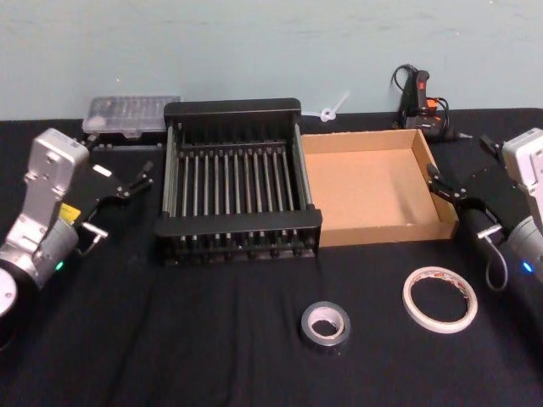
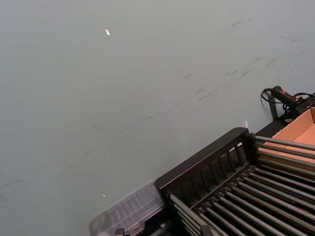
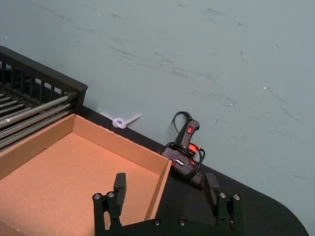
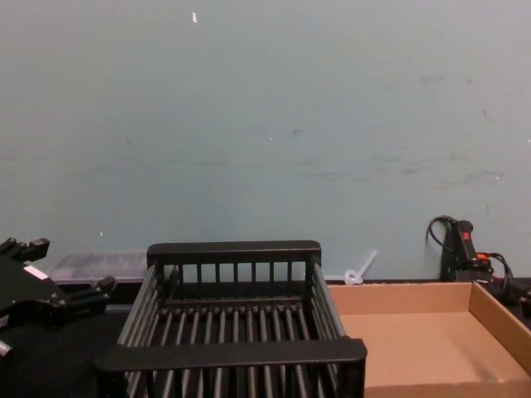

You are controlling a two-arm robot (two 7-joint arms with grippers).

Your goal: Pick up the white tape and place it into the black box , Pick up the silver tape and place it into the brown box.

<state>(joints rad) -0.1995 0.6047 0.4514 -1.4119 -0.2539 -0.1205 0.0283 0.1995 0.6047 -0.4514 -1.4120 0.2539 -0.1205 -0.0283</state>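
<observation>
**Bench inventory: two tapes loose, both boxes unfilled**

- White tape (image 1: pixel 439 298): you have it lying flat on the black-covered bench (image 1: pixel 170 339), near right, in front of the brown box and apart from it.
- Silver tape (image 1: pixel 325 326): flat on the bench, left of the white tape and a little nearer, in front of the seam between the two boxes.
- Black box (image 1: pixel 238 181): centre of the bench, slatted sides, ribbed floor bare.
- Brown box (image 1: pixel 371 188): touching the black box's right side, floor bare.
- Left tool (image 1: pixel 127 182): held off the bench left of the black box, fingers spread, gripping nothing.
- Right tool (image 3: pixel 165 191): your right arm holds it at the brown box's right wall, fingers spread wide, gripping nothing.
- Far edge: a clear plastic case (image 1: pixel 134 114) behind the black box's left corner; a black and red power tool (image 3: pixel 186 153) against the wall behind the brown box.
</observation>
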